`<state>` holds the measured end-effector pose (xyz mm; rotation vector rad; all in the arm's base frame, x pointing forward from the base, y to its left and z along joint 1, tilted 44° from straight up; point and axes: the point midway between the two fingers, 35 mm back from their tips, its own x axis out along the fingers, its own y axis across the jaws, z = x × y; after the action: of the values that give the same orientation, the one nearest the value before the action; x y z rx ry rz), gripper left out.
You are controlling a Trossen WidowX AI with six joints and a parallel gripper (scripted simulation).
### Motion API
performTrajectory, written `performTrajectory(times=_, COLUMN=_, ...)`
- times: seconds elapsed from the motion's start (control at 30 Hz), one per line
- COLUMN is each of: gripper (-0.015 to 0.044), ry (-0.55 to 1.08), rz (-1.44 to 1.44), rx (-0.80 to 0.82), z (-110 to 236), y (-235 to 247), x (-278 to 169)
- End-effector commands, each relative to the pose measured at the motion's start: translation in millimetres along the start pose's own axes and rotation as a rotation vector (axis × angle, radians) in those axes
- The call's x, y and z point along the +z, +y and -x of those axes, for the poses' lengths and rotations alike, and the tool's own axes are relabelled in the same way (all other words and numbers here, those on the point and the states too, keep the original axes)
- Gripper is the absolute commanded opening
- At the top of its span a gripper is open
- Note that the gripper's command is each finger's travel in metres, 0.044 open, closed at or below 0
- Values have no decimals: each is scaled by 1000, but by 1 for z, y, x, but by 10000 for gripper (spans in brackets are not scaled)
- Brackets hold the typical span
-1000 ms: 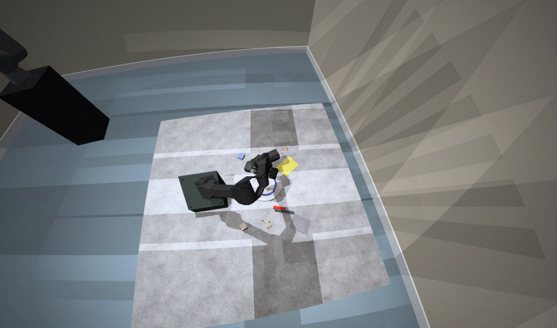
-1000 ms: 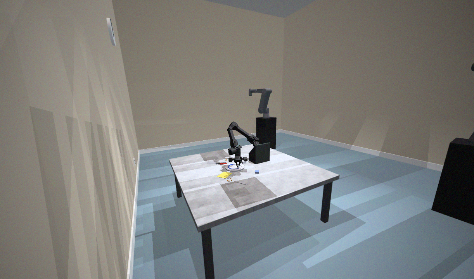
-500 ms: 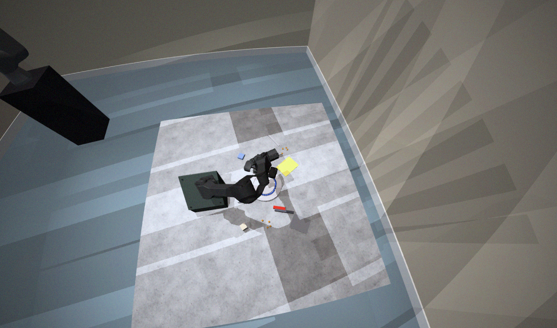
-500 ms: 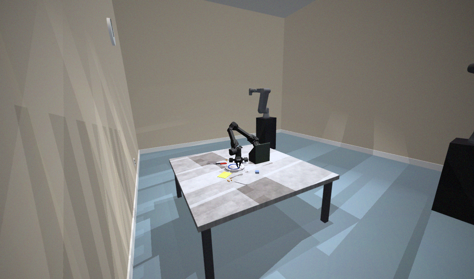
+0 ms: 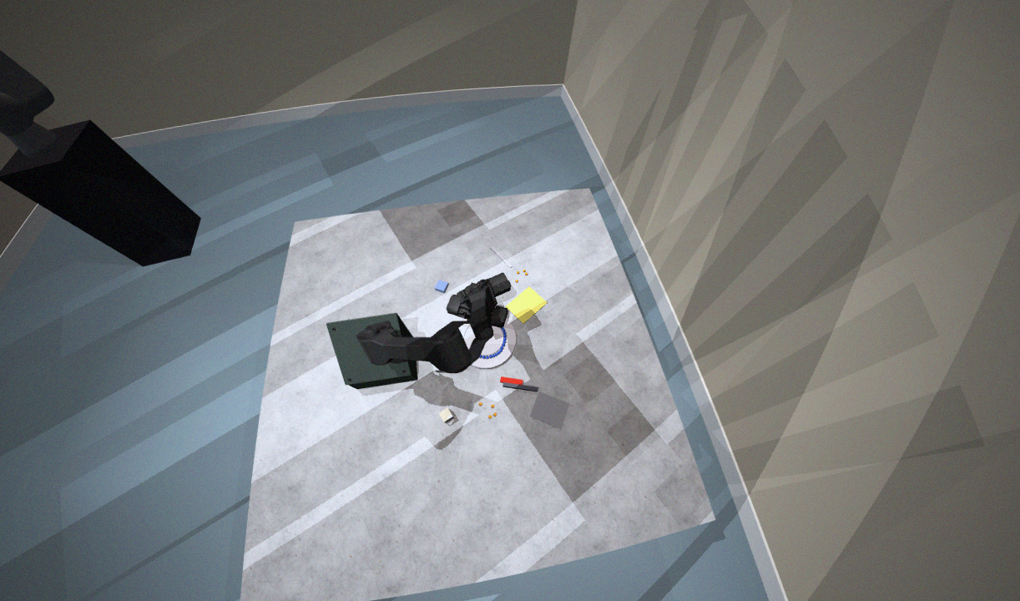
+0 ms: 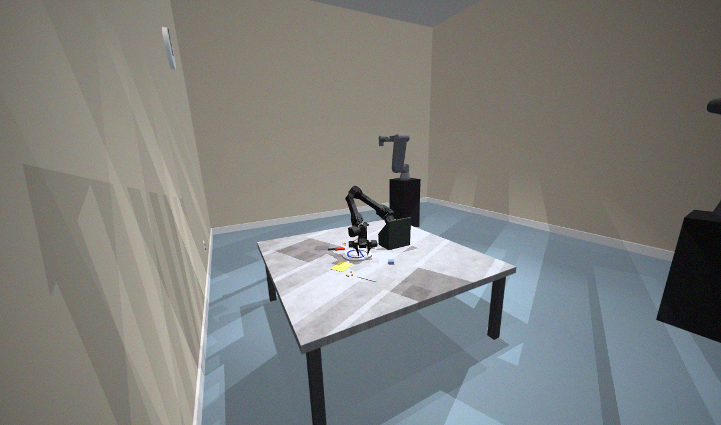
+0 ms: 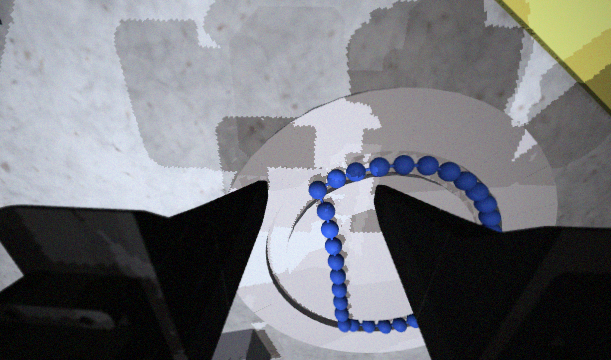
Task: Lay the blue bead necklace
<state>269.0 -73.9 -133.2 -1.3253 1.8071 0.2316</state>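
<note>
In the wrist view, the right finger (image 7: 485,280) covers the lower right stretch of the necklace (image 7: 335,250), so whether the beads sit in the groove there cannot be told. The yellow pad (image 7: 575,35) is cut off by the top and right edges. From above, the arm (image 5: 438,347) hides most of the bead board (image 5: 507,350) and much of the necklace. In the exterior view the orange beads (image 6: 348,275) and the thin rod (image 6: 366,278) are small but can be made out.
</note>
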Motion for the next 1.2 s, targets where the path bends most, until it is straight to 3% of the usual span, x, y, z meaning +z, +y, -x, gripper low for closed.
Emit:
performTrajectory(times=0.0, gripper=368, ry=1, rz=2, rx=1, z=2, y=0, x=0)
performTrajectory(times=0.1, gripper=440, ry=4, rz=6, rx=4, z=2, y=1, x=-1)
performTrajectory(times=0.73, gripper=440, ry=3, rz=7, rx=3, z=6, y=1, x=-1)
performTrajectory(times=0.83, gripper=361, ry=3, rz=-156, rx=3, z=8, y=-2, x=-7)
performTrajectory(times=1.13, gripper=125, ry=3, rz=-1142, rx=4, z=22, y=-16, x=-46)
performTrajectory(times=1.17, gripper=120, ry=4, rz=-1251, rx=3, z=23, y=-17, x=-50)
